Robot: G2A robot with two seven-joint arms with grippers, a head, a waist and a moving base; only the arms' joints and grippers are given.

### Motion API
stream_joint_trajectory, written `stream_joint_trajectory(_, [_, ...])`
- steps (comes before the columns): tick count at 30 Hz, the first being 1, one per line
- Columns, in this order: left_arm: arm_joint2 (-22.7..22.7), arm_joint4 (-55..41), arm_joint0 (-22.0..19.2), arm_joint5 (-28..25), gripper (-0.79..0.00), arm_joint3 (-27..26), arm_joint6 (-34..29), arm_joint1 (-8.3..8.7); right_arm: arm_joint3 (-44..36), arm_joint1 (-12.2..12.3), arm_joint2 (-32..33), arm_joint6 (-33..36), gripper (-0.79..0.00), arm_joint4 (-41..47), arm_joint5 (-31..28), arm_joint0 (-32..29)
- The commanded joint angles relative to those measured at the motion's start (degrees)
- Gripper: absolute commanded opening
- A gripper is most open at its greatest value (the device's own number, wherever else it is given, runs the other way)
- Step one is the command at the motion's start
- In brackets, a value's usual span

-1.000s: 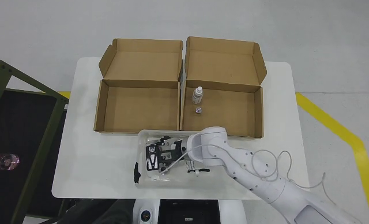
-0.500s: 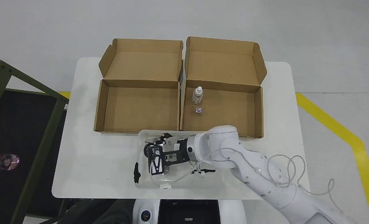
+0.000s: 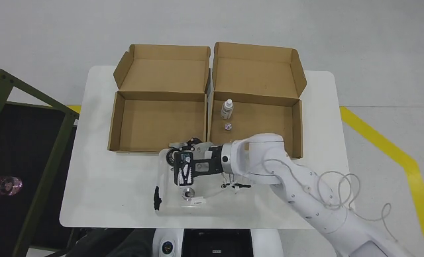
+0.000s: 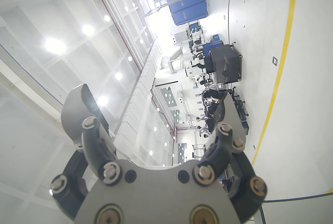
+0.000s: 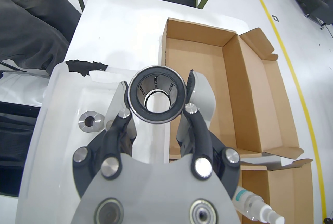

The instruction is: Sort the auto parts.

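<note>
White table (image 3: pixel 99 157), two open cardboard boxes (image 3: pixel 162 124) (image 3: pixel 265 128) side by side toward far edge, clear tray (image 3: pixel 165 203) at near edge, right gripper (image 5: pixel 157 81) clamped on black-rimmed bearing (image 5: pixel 156 115) above tray's far edge, left gripper (image 4: pixel 153 96) fingers spread, nothing between, steel bushing (image 5: pixel 89 121) on tray floor.

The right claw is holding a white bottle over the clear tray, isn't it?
Not quite. The right claw is holding a black-rimmed metal ring, not a white bottle, over the clear tray. The right wrist view shows it.
</note>
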Motion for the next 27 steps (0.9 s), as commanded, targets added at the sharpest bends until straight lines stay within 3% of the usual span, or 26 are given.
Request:
stream_joint_trajectory(1, [0.00,0.00,0.00,0.00,0.000,0.00,0.00,0.00,1.04,-0.12,0.33,-0.07,-0.785,0.50,0.27,0.81])
stream_joint_trajectory(27, [0.00,0.00,0.00,0.00,0.000,0.00,0.00,0.00,21.99,-4.41,-2.62,-3.85,-0.785,3.59,7.39,13.90])
